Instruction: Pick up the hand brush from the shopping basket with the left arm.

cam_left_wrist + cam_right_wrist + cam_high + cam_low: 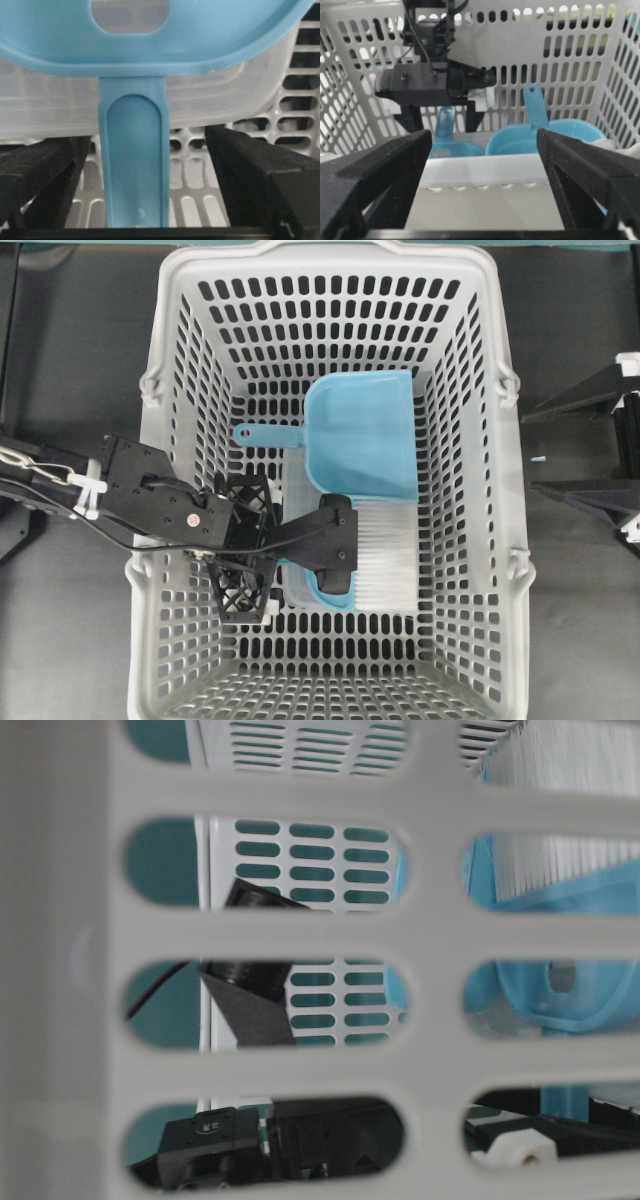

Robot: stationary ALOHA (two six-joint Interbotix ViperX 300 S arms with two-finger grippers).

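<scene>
Fingers (260,170) of the left gripper (135,200) stand spread on either side of the hand brush (134,165) handle, with gaps both sides, nothing pinched. That brush lies inside the shopping basket (170,340), bristles fanned toward the overhead view's right, just beside a blue dustpan (365,435). The right gripper (480,165), spread too, points in from just outside the basket's rim.

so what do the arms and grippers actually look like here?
Left arm: black blocky links, white clips, a thin white cable and black cables alongside. Left gripper: black lattice-patterned frame, matte black fingers. Right gripper: the same broad matte black fingers; its arm shows black with white parts.
</scene>
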